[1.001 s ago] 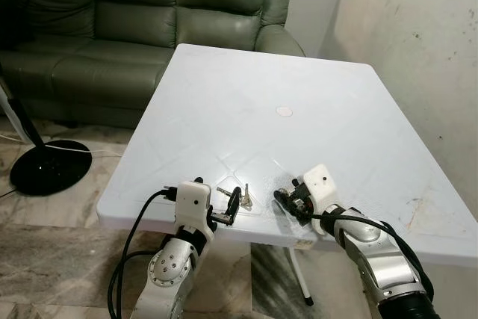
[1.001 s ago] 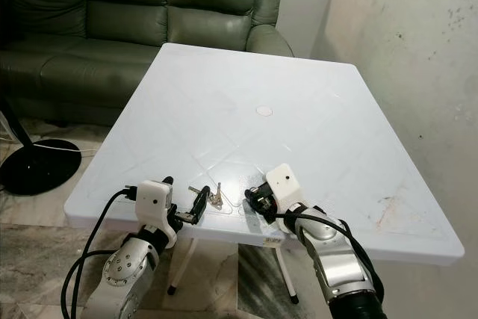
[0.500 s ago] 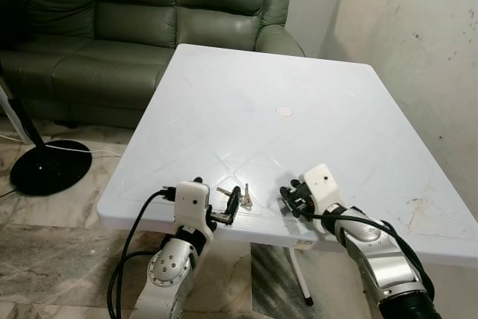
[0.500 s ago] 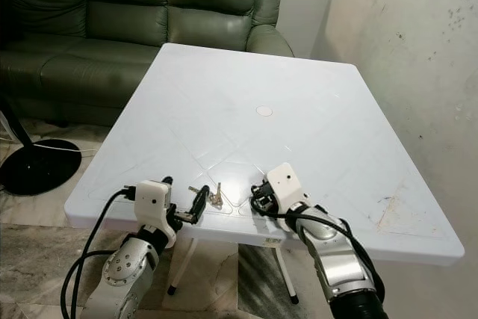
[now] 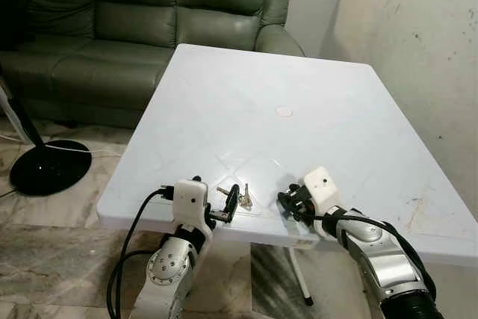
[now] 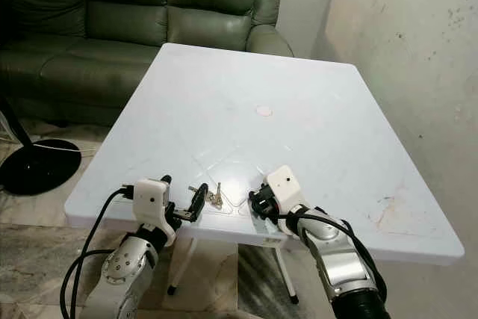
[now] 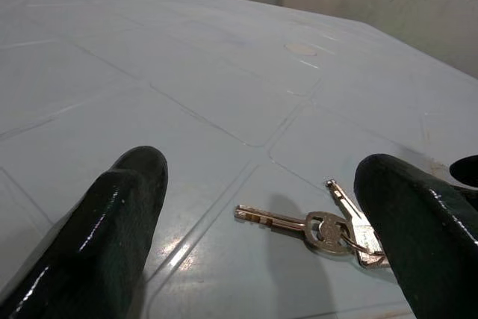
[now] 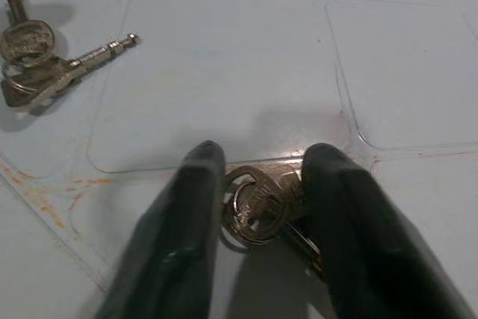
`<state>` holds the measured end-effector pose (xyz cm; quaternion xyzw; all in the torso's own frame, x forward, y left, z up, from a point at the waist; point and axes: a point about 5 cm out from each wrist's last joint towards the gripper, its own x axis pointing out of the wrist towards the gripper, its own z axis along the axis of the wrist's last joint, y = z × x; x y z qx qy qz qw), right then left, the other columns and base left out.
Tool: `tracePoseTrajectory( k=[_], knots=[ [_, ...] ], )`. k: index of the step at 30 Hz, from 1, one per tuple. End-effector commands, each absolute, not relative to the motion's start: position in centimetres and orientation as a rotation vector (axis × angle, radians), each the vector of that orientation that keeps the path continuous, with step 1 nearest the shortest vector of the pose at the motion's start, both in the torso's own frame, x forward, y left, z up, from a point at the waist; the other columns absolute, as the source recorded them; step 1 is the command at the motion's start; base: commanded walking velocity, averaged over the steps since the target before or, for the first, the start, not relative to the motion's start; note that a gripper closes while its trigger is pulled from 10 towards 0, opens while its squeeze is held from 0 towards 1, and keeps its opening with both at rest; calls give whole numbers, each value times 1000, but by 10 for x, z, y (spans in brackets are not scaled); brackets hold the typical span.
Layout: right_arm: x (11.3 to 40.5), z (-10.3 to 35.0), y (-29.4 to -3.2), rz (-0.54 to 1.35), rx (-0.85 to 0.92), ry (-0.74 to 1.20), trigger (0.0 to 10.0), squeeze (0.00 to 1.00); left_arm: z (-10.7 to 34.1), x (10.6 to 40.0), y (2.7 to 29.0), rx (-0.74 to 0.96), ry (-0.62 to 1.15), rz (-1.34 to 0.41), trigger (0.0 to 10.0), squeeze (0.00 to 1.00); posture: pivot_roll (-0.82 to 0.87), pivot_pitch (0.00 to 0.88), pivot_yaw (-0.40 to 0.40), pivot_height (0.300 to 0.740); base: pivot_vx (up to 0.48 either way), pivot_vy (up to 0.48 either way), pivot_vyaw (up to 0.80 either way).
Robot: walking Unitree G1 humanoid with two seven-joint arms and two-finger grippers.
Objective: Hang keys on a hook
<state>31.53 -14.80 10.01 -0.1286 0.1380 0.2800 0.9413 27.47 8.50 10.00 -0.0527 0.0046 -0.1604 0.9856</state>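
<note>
Right claw low at surface near edge, fingers pinching key bunch. Left claw spread wide, second keys flat between fingers, untouched. Keys likely light, rigid, slick, loose on ring; best hold: ring or bow.

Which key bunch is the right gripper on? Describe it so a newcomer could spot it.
On the white table, look at the near edge. Two key bunches lie there; this bunch sits between the right gripper fingers. The loose bunch lies flat before the open left gripper.
</note>
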Motion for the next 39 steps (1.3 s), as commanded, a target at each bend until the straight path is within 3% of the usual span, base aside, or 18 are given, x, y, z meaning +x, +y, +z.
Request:
tracePoseTrajectory(
  k=[1, 4, 5, 10, 11, 12, 13, 14, 15, 18, 19, 20, 39],
  knots=[
    [318, 101, -153, 555, -288, 290, 10000, 0, 105, 274, 77, -136, -6, -335, 10000, 0, 32, 83, -118, 740, 0, 0, 0],
    [317, 101, -152, 581, -272, 290, 10000, 0, 106, 274, 76, -139, -7, -334, 10000, 0, 33, 83, -119, 740, 0, 0, 0],
    [317, 101, -153, 574, -270, 291, 10000, 573, 106, 274, 77, -140, -7, -333, 10000, 0, 33, 83, -119, 740, 0, 0, 0],
    [317, 99, -156, 554, -297, 303, 10000, 710, 105, 274, 76, -145, -5, -330, 10000, 0, 33, 83, -120, 740, 0, 0, 0],
    [317, 99, -158, 540, -305, 306, 10000, 682, 105, 274, 76, -148, -4, -329, 10000, 0, 32, 82, -120, 740, 0, 0, 0],
    [317, 99, -158, 549, -290, 304, 7686, 106, 105, 274, 76, -155, -3, -327, 10000, 0, 31, 81, -120, 740, 0, 0, 0],
    [316, 101, -159, 551, -304, 288, 3843, 0, 105, 273, 76, -159, -2, -326, 10000, 0, 31, 81, -120, 740, 0, 0, 0],
    [316, 102, -159, 540, -318, 271, 3843, 0, 105, 273, 76, -157, -2, -326, 10000, 0, 31, 81, -120, 740, 0, 0, 0],
    [315, 103, -160, 549, -296, 271, 0, 0, 105, 273, 76, -158, -3, -326, 10000, 0, 31, 79, -120, 740, 0, 0, 0],
    [314, 102, -160, 557, -292, 283, 0, 0, 105, 274, 76, -161, -4, -325, 10000, 0, 31, 78, -119, 740, 0, 0, 0],
    [316, 99, -162, 535, -305, 311, 2706, 0, 105, 274, 76, -163, -4, -326, 10000, 0, 30, 75, -118, 740, 0, 0, 0],
    [315, 101, -161, 553, -276, 283, 0, 0, 105, 273, 76, -162, -4, -326, 10000, 0, 31, 74, -117, 740, 0, 0, 0],
    [315, 106, -165, 536, -202, 241, 0, 0, 106, 273, 76, -183, -2, -326, 10000, 0, 30, 80, -114, 740, 0, 0, 0]
  ],
)
